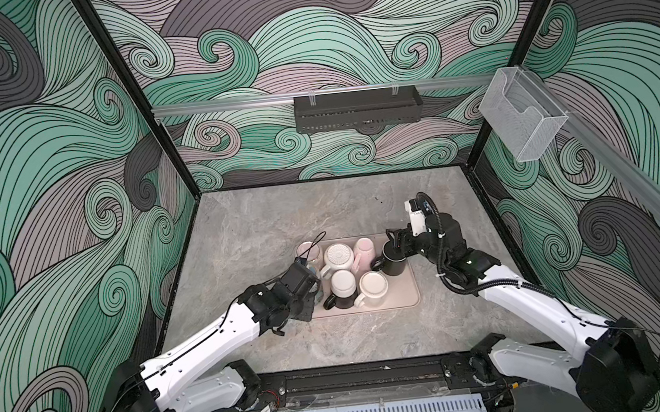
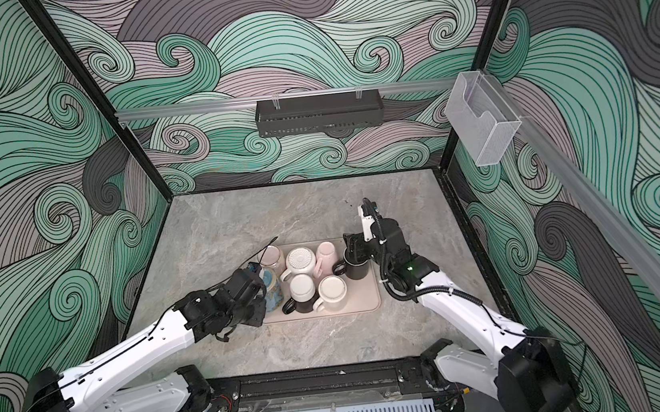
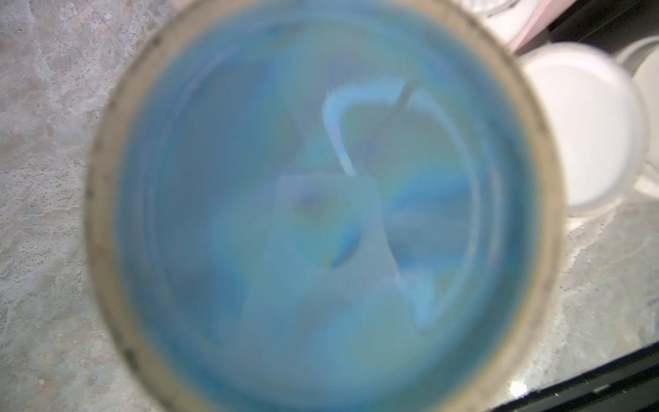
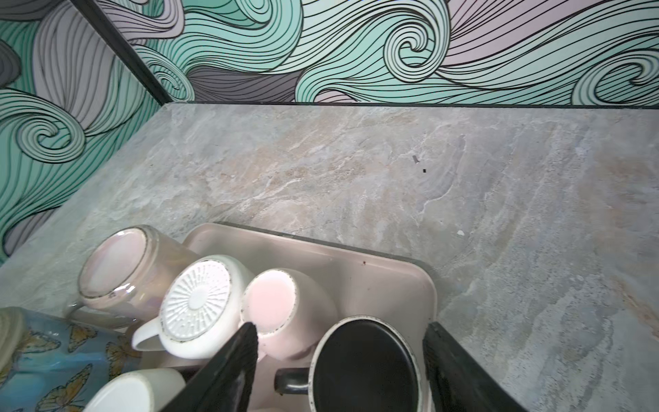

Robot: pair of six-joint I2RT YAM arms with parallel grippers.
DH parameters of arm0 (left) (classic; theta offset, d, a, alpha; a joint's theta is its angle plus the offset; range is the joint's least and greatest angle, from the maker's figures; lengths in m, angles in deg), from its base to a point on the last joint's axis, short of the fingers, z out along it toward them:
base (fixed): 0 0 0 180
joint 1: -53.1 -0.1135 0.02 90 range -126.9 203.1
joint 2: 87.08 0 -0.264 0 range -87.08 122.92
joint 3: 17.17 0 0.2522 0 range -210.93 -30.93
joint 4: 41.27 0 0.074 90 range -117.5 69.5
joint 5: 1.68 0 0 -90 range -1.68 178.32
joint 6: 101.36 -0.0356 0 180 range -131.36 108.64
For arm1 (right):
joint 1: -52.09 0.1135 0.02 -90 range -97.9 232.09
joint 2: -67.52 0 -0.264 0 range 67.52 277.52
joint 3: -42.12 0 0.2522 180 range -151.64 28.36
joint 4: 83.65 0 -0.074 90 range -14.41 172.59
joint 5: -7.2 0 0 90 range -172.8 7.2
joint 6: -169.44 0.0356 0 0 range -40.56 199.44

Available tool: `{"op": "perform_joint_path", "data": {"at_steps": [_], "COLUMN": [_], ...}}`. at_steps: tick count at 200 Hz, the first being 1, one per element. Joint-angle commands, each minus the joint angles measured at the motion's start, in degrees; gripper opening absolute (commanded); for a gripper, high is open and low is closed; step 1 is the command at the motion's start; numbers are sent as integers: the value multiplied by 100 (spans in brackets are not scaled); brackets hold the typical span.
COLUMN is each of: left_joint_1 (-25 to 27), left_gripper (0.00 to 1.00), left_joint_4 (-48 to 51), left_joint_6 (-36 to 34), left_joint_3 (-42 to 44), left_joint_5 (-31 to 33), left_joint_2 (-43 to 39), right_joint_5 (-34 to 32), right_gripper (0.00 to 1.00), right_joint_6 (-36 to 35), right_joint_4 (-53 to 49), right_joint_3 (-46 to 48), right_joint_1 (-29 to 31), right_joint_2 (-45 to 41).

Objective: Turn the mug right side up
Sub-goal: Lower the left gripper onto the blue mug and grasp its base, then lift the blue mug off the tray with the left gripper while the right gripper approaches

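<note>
Blue mug [image 2: 274, 292] pinched, tilted base facing left end effector [image 2: 262, 304], right end effector [image 4: 341, 330] spread astride black mug [image 4: 363, 367]

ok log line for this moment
left gripper: shut on blue mug, tilted | right gripper: open astride black mug | white ribbed mug: base up in tray

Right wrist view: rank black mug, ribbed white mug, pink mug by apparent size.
1. black mug, though nearest the camera, so true size unsure
2. ribbed white mug
3. pink mug
</note>
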Motion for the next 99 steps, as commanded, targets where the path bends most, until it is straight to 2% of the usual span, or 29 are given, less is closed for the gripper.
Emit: {"op": "perform_joint_path", "data": {"at_steps": [1,45,75,99], "left_joint_1": [-5,-2,-9,-31], "left_gripper": [0,0,0,0], "left_joint_4": [67,12,-813,-1899], "left_joint_6": [-150,-308,-433,-485], "left_joint_3": [-630,-1164,-1090,-873], "left_joint_5": [-66,-206,-212,-365], "left_joint_2": [-365,-901,-1429,-1682], "right_joint_5": [465,919,997,1148], "right_gripper": [73,73,72,72], "right_joint_6": [304,646,910,1169], "right_joint_4": [246,333,496,742], "right_joint_3": [-44,-176,-142,-25], "right_joint_1": [40,109,119,120], "right_joint_2": [-74,-199,-349,-448]}}
